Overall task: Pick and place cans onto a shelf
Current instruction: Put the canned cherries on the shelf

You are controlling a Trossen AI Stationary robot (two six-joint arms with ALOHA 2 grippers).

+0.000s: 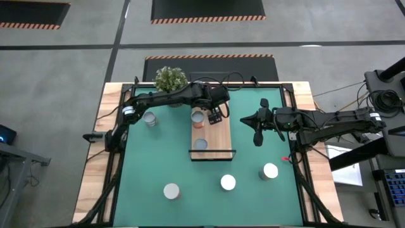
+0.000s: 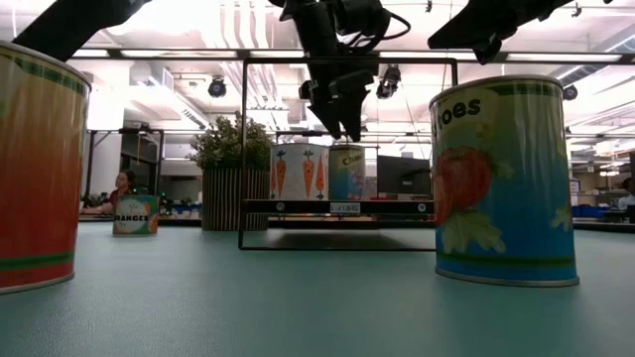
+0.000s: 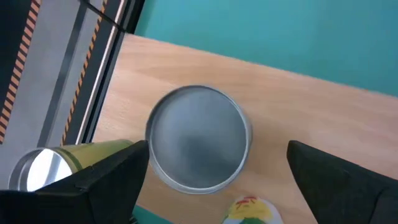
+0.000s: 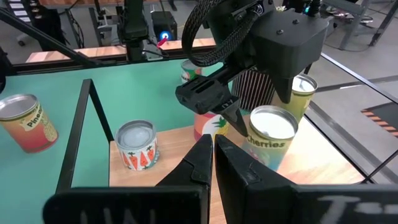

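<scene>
Green mat point(image 1: 253, 152) carries three upright cans along its near edge: one at the left point(image 1: 171, 190), one in the middle point(image 1: 228, 183), one at the right point(image 1: 270, 171), their round metal tops bright. Farther back, the wooden shelf point(image 1: 218, 136) lies with its long axis running near to far, holding four upright cans point(image 1: 200, 144) point(image 1: 198, 116). Left gripper point(image 1: 214, 116) hangs over a far one, fingers apart. Right gripper point(image 4: 212, 148) hovers beside the shelf, fingers together. Another can point(image 1: 150, 118) stands far left.
</scene>
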